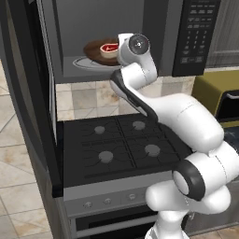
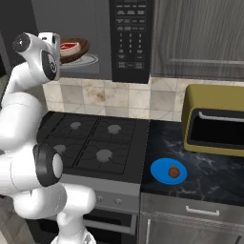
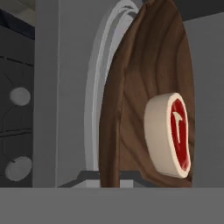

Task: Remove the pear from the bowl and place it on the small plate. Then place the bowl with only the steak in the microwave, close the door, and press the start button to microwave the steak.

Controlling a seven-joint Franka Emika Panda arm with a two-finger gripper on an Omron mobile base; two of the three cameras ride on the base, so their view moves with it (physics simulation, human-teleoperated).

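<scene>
The bowl [image 1: 99, 50] with the steak [image 1: 109, 49] was inside the microwave [image 1: 140, 32], held tilted over its turntable; the pear [image 2: 174, 171] lay on the small plate [image 2: 162, 174]. The pincer still held the bowl. Best to set the bowl down level and let go, then withdraw straight out, without nudging the bowl.

Even, flat rendered light throughout; soft shading inside the microwave [image 1: 93, 42] cavity (no glare), edges slightly blurred, no lens distortion visible.

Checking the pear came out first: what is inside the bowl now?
The bowl, held tilted over the microwave's glass tray, holds the steak. The arm covers its right side there. The pear is on the small plate.
</scene>
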